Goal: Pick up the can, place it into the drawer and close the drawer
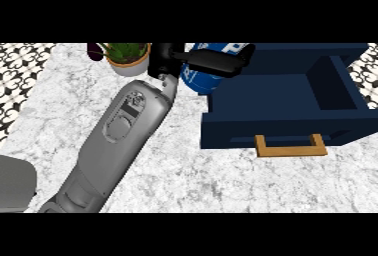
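blue and white, the can (201,75) shows as a short cylinder with a label in those two colours, its top partly lit and its body mostly hidden by the black hand (193,61) curled round it. by its look it is a rigid metal can, so i judge it stiff rather than soft, smooth and a little slippery on the sides, probably of moderate weight, and not fragile. the sensible place to take it is round the middle of the side wall, which is where the fingers (221,62) wrap it now, thumb side toward the forearm.

which hand this is i judge to be the left, since its grey forearm comes up from the lower left of the head view; the right hand does not show.

the can sits at the left rear corner of the dark blue drawer (284,107), just beside or slightly over its left wall; whether it rests on the marble desk (184,175) or is lifted off it i cannot tell. the drawer stands open, its wooden handle (290,147) facing the robot. a potted plant (127,56) stands just left of the hand.
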Controlling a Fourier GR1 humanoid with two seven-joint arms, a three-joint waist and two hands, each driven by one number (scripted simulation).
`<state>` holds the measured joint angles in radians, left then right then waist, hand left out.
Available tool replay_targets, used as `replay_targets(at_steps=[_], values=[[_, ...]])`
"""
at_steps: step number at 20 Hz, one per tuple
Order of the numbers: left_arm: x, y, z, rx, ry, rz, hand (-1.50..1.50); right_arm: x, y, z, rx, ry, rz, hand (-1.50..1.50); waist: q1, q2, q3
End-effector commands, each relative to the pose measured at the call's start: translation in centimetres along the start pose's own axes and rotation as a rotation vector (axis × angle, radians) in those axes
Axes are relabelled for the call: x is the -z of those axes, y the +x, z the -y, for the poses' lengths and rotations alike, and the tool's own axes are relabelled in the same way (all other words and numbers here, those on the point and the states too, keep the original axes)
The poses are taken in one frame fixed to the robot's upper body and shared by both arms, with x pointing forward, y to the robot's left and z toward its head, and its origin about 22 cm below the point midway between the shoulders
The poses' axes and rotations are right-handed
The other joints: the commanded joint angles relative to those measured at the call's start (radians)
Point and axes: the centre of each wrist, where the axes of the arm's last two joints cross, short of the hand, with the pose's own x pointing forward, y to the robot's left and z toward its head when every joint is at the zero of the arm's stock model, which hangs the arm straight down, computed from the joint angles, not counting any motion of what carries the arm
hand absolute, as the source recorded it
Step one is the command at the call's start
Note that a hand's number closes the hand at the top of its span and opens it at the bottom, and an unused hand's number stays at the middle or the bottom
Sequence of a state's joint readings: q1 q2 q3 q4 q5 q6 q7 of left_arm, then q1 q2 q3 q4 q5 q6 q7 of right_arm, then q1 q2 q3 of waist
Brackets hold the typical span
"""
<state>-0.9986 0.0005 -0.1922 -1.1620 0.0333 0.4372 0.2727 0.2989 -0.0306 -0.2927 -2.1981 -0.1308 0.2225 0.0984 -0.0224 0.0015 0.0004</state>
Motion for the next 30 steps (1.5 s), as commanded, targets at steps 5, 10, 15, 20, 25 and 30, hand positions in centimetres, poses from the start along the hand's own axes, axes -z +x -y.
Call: replay_targets(at_steps=[5, 10, 15, 20, 25, 30], values=[[2.7, 2.7, 3.6, 0.028, 0.000, -0.015, 1.50, 0.8, 0.4, -0.9, 0.025, -0.014, -0.003, -1.50, -0.009, 0.002, 0.000], [4.4, 4.4, 4.8, 0.045, 0.014, -0.034, 1.50, -0.6, -0.2, -0.6, 0.009, 0.006, 0.008, -1.50, -0.018, 0.003, 0.001], [5.6, 4.2, 5.3, 0.080, 0.006, -0.026, 1.50, 1.2, 0.6, -0.6, -0.005, 0.027, 0.010, -1.50, -0.025, 0.009, 0.001], [5.8, 2.5, 5.3, 0.101, -0.006, -0.040, 1.50, 2.0, -0.8, -0.5, 0.000, 0.019, 0.009, -1.50, -0.026, 0.012, 0.001], [5.8, 1.3, 5.6, 0.118, -0.001, -0.085, 1.50, 1.6, 0.1, -1.3, 0.023, 0.025, 0.026, -1.50, -0.051, 0.014, 0.002], [6.2, 2.3, 6.3, 0.183, 0.036, -0.059, 1.50, 2.8, 0.0, -1.0, 0.013, 0.028, 0.020, -1.50, -0.068, 0.019, 0.002]])
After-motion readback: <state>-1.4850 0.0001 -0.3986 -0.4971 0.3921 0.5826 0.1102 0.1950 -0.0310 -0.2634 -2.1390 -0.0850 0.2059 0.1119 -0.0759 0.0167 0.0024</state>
